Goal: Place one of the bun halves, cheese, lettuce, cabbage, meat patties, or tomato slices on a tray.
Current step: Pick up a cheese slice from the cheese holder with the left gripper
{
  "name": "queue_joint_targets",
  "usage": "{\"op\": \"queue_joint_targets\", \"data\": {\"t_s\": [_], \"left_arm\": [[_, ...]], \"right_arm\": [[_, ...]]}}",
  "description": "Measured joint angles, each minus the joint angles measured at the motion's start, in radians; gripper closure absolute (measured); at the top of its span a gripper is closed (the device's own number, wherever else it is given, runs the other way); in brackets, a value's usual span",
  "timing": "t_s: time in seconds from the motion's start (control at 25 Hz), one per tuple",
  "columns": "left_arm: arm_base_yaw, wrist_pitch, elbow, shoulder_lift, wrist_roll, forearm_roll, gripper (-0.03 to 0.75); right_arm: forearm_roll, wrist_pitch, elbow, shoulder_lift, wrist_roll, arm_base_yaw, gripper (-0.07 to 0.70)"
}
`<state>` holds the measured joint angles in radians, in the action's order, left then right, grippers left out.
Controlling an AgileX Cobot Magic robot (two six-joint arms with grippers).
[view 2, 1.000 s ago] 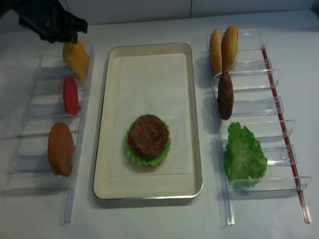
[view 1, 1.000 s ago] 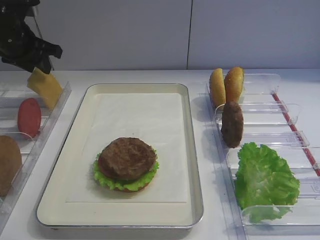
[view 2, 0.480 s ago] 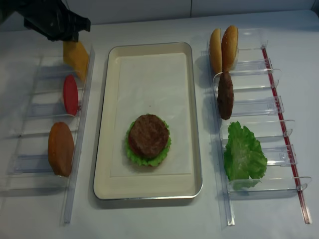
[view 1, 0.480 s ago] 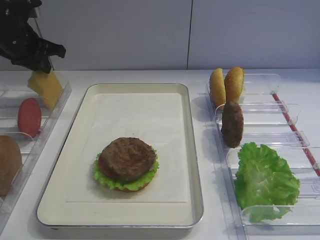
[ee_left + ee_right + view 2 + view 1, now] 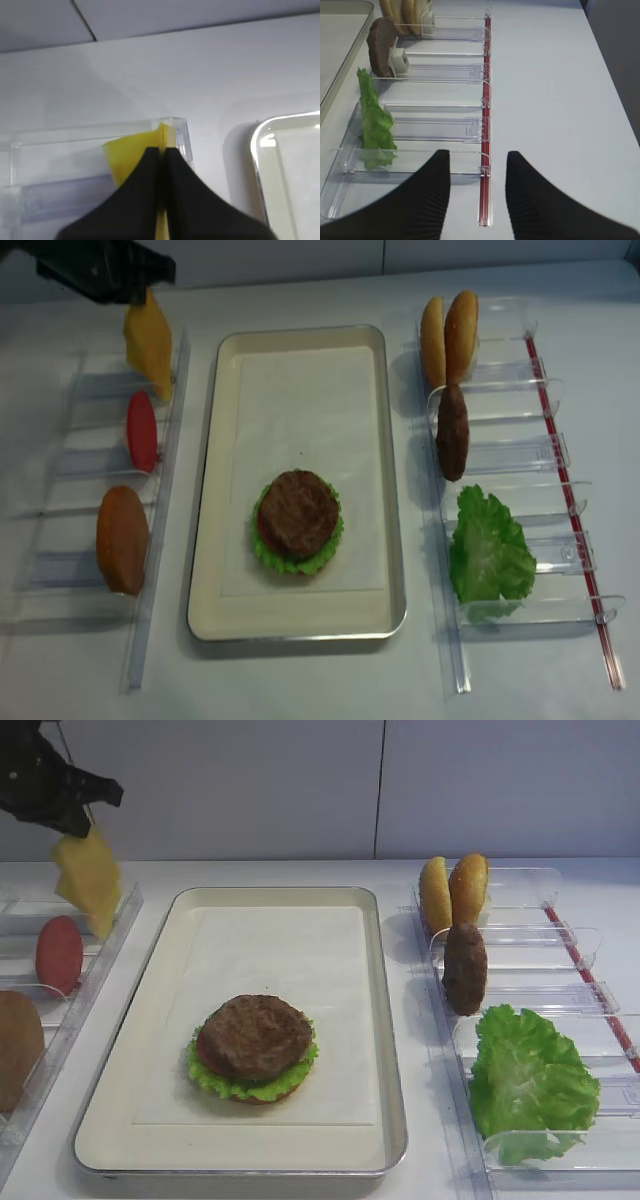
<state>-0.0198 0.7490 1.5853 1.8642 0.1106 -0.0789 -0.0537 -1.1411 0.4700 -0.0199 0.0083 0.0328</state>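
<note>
Pinching the cheese (image 5: 131, 156) tight, left fingers (image 5: 150, 200) hold it hanging at upper left of the overhead frame, over the clear rack (image 5: 60, 455). Right fingers (image 5: 530, 200) parted, holding nothing. Tray (image 5: 228, 610) at center carries patty (image 5: 297, 512) on lettuce (image 5: 262, 544).

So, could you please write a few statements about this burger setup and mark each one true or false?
1. The left gripper is shut on the cheese. True.
2. The tray holds a meat patty on lettuce. True.
3. The right gripper holds a bun half. False: its fingers are open and empty.
4. The tomato slice lies on the tray. False: it stands in the left rack.
5. Two bun halves stand in the right rack. True.
</note>
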Motion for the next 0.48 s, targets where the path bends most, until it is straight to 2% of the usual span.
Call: {"op": "queue_joint_targets", "data": {"t_s": [0.16,0.48], "left_arm": [[0.000,0.004,0.000,-0.076,0.000,-0.005,0.715],[0.000,0.090,-0.021,-0.218,-0.011,-0.063,0.715]], "right_arm": [[0.000,0.000,0.000,0.000,0.000,0.000,0.330],[0.000,0.000,0.000,0.000,0.000,0.000,0.330]]}}
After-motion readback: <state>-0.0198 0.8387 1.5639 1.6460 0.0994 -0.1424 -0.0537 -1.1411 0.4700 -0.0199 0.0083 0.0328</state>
